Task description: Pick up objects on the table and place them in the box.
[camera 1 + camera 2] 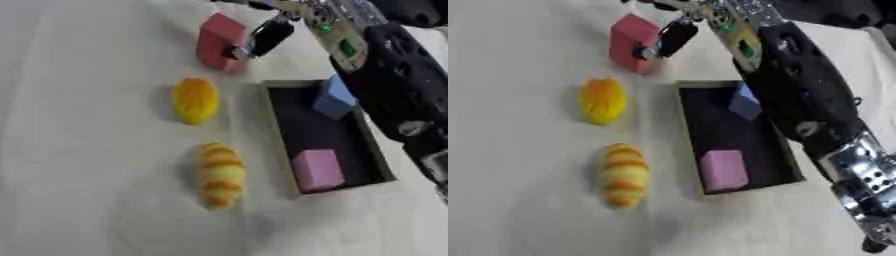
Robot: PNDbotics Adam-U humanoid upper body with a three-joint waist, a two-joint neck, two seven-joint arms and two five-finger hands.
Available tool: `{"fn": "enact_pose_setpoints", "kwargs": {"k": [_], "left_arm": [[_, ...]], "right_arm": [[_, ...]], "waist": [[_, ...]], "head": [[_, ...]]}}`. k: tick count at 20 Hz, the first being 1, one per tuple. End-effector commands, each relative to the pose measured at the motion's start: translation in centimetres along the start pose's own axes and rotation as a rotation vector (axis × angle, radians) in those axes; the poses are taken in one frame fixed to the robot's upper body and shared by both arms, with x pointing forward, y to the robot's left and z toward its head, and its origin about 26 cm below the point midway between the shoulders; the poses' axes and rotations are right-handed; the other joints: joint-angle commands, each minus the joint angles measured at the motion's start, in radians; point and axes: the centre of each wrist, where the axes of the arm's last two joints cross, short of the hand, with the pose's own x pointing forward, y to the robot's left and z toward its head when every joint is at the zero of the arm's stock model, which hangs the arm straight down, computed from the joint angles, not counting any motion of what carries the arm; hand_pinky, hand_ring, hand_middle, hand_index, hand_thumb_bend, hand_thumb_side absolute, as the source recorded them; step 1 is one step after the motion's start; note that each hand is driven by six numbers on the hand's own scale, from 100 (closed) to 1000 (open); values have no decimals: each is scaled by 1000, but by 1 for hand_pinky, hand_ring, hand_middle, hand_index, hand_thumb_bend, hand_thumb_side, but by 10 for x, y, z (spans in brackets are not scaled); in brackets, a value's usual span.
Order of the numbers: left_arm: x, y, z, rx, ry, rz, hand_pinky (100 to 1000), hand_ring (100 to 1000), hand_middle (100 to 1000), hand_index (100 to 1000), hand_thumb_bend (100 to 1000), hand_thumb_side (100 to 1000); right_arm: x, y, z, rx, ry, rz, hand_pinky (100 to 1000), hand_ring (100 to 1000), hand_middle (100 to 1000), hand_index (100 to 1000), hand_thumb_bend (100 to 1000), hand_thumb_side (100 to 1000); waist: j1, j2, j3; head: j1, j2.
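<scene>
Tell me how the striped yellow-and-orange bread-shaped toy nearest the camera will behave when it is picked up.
The striped yellow-and-orange bread-shaped toy looks soft and fuzzy, so it probably squashes a little under fingers rather than slipping. Its long rounded body lying flat on the white table suggests it could roll sideways if nudged. It is likely light for its size.

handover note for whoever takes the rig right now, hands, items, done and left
Right hand: reaching in from the lower right, fingers at the red block; a closed grasp cannot be confirmed.
Left hand: not in view.
Box: holds the blue block at its far end and the pink block at its near end.
Done: those two blocks.
Left: red block, round yellow bun, striped bread, all on the table left of the box.
</scene>
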Motion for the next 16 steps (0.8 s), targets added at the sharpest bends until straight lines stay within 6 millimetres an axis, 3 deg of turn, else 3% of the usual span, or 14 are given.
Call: {"fn": "enact_pose_setpoints", "kwargs": {"k": [1, 13, 16], "left_arm": [[7, 3, -7, -20, -34, -19, 700, 694, 648, 783, 100, 643], [7, 4, -7, -18, -37, -21, 701, 694, 647, 782, 100, 643], [7, 3, -8, -17, -38, -22, 701, 694, 647, 782, 100, 642]], "right_arm": [[-12, -12, 10, 1, 35, 35, 902, 926, 935, 921, 443, 519], [-16, -2, 12, 126, 56, 49, 903, 930, 947, 964, 442, 489], [-18, 0, 13, 145, 70, 39, 903, 934, 951, 980, 440, 430]], "waist": [[-8, -8, 0], [-10, 2, -3], [-9, 5, -5]], "head": [[-3, -12], [-1, -8], [0, -9]]}}
